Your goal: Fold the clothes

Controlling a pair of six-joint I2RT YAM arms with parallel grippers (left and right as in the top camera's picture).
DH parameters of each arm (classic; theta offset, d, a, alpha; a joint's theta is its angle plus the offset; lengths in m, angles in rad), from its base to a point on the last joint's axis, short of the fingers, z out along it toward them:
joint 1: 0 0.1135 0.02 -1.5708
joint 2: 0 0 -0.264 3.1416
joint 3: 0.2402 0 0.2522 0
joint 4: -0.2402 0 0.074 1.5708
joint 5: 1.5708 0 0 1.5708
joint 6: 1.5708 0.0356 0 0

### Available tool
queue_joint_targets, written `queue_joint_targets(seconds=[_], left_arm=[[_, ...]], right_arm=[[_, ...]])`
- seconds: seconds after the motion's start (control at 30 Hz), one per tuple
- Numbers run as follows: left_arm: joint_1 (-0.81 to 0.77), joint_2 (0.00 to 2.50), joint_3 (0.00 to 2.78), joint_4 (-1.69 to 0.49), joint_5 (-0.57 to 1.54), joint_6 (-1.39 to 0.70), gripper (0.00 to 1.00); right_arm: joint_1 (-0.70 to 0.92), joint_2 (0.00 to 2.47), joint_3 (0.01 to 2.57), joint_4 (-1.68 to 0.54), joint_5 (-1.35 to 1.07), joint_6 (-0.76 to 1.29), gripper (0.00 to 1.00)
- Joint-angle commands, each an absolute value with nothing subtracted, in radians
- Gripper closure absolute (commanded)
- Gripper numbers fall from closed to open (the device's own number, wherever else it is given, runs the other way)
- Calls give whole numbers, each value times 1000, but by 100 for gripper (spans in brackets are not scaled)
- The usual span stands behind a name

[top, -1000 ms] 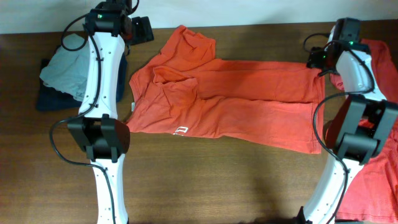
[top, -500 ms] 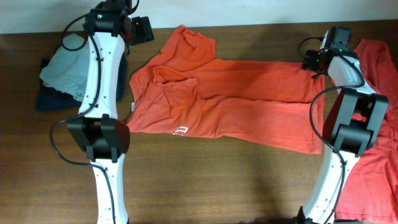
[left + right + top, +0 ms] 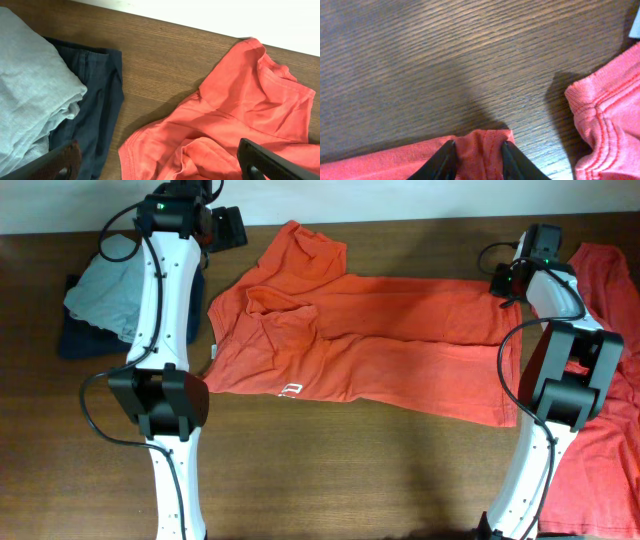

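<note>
White arm links [image 3: 165, 290], black joints [image 3: 160, 402], black cables [image 3: 95, 415], green LEDs [image 3: 548, 252], black right end effector [image 3: 478, 152]

Dark wooden table [image 3: 350, 470] with an orange-red T-shirt [image 3: 400, 340] spread across the middle, a second orange-red shirt [image 3: 610, 450] at the right edge, and a grey garment [image 3: 105, 290] atop a navy garment [image 3: 75, 340] far left.

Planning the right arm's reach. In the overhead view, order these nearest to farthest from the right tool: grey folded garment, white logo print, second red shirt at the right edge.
1. Second red shirt, just right of the right tool.
2. White logo print, on the spread T-shirt.
3. Grey folded garment, far left.
</note>
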State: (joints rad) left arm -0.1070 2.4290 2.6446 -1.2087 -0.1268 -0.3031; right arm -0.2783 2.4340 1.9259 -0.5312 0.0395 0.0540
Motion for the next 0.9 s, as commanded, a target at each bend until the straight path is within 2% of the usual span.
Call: queue_joint_targets(seconds=[0.0, 0.07, 0.1, 0.2, 0.27, 0.6, 0.87], left_arm=[[-109, 2427, 2653, -1209, -123, -302, 1], [-109, 2427, 2653, -1209, -123, -302, 1], [-109, 2427, 2653, -1209, -123, -302, 1], [-109, 2427, 2653, -1209, -123, -302, 1], [-109, 2427, 2653, -1209, -123, -302, 1], [-109, 2427, 2653, -1209, -123, -303, 1], [-109, 2427, 2653, -1127, -117, -305, 1]], right_arm=[[-285, 2452, 1934, -546, 64, 57, 69], [-285, 2451, 1935, -546, 64, 57, 74], [-285, 2450, 1935, -546, 64, 57, 81], [-285, 2440, 1936, -546, 64, 57, 92], [-287, 2433, 1937, -546, 64, 57, 96], [-295, 2355, 1937, -585, 64, 57, 96], [-294, 2292, 1937, -697, 63, 58, 96]])
